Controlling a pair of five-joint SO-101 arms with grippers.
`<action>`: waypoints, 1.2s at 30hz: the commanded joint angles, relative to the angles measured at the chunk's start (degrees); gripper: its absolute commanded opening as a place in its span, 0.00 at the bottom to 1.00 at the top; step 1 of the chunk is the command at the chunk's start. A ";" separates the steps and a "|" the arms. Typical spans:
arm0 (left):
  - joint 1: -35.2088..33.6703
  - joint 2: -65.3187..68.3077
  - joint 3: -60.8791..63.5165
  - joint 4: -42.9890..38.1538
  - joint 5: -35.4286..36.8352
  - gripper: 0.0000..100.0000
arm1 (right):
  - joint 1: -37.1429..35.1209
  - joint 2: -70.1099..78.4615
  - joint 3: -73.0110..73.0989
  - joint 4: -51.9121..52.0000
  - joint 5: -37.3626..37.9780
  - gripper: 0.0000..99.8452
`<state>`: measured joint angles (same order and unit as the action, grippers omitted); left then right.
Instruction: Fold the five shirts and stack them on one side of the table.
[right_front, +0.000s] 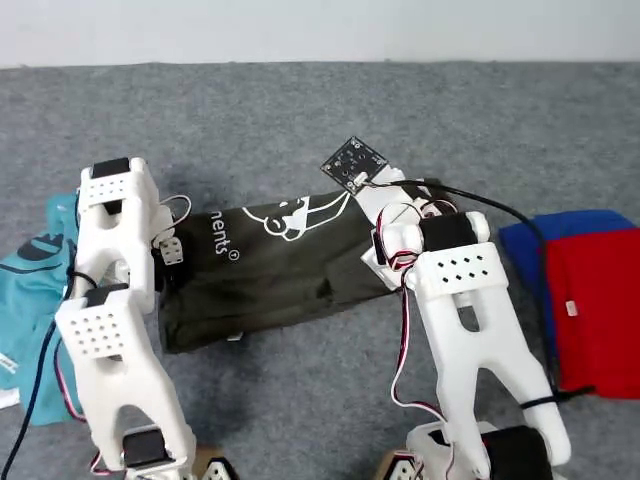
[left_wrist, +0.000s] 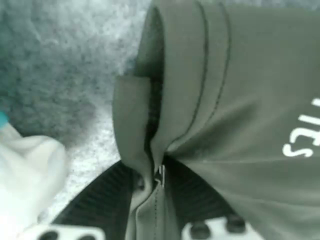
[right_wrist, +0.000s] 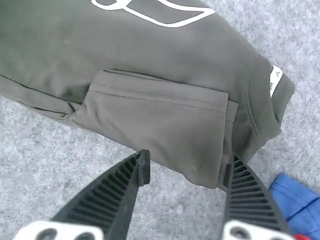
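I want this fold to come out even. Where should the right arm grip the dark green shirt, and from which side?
Probably the folded-in sleeve flap at the collar end of the dark green shirt, coming from the arms' side. Its edge lies flat and free there, the open right tool straddles it, and the left tool pinches the opposite end.

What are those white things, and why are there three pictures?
Those are two robot arms, the left arm and the right arm, meant to fold shirts. One picture looks down over the grey table. The other two come from small cameras on each arm's wrist. A dark green shirt lies in the middle, a teal shirt on one side, and a red shirt over a blue shirt on the other. The left gripper pinches the green shirt's edge. The right gripper is open by its folded sleeve, holding nothing.
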<state>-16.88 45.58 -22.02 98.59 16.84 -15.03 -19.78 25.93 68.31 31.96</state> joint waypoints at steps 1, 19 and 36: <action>-3.60 -0.09 -2.51 2.11 -2.46 0.01 | 0.57 -2.51 -0.26 0.31 0.53 0.25; -8.79 -27.25 2.59 2.02 -10.20 0.01 | 0.66 -8.40 -0.26 2.68 0.53 0.25; 31.82 -26.90 -6.02 2.02 -10.46 0.01 | 27.65 -8.84 0.35 2.68 0.53 0.25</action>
<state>8.26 21.32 -24.92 99.38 7.08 10.37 -26.90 26.11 70.51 31.96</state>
